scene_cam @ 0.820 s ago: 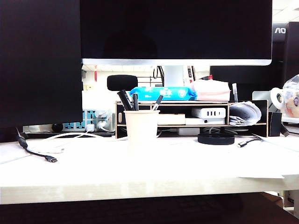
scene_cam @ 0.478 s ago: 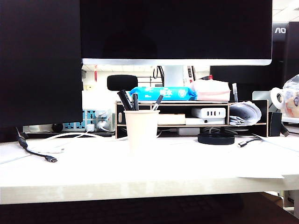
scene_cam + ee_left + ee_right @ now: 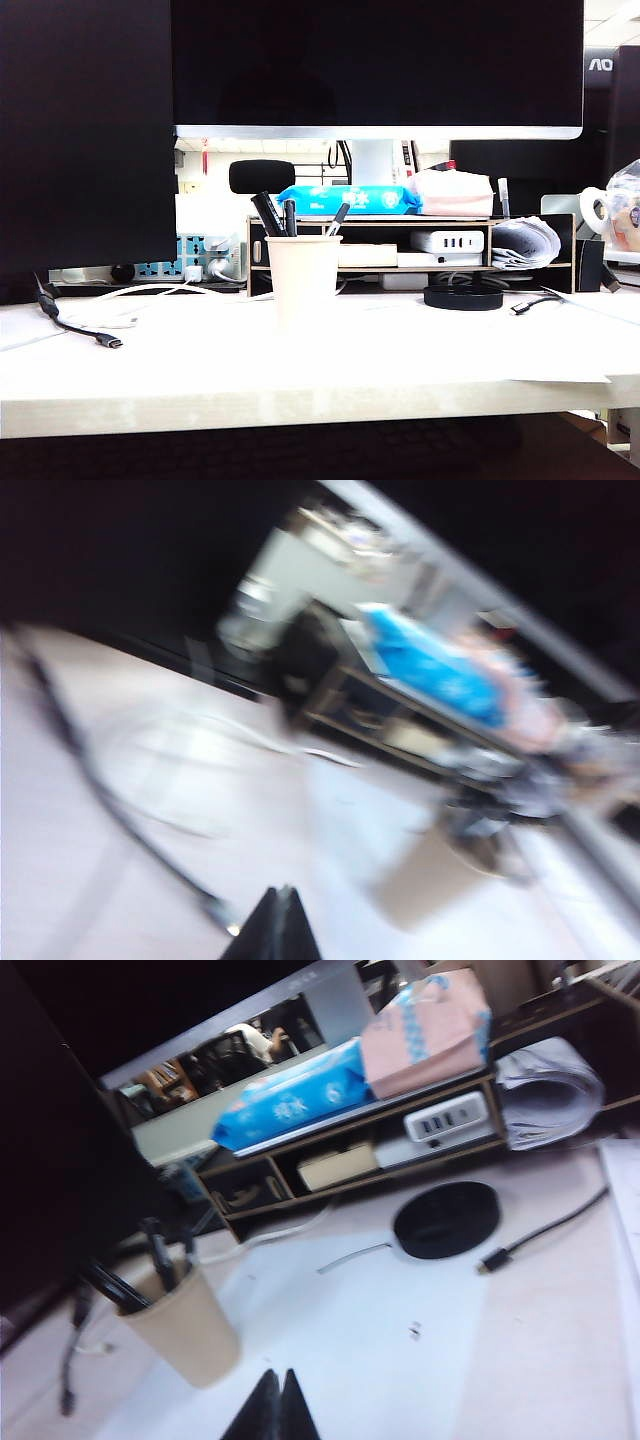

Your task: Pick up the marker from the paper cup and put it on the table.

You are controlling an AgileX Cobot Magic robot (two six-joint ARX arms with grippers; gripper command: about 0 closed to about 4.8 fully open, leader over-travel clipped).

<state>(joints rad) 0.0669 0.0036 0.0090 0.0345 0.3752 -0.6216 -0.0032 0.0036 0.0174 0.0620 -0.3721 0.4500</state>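
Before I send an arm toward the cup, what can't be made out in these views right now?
- Lower part of the thick black marker: hidden inside the beige paper cup, exterior view.
- Left wrist view: motion-blurred; cup contents unreadable.
- Left gripper and right gripper: cut off by frame edges, only shut tips visible; absent from exterior view.

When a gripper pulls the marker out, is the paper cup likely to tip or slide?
Probably a little. The paper cup looks thin and light, narrower at its base, with pens leaning out of it. The marker leans against the rim, so a slanted pull might drag the cup over the smooth table. A pull along the marker seems safer.
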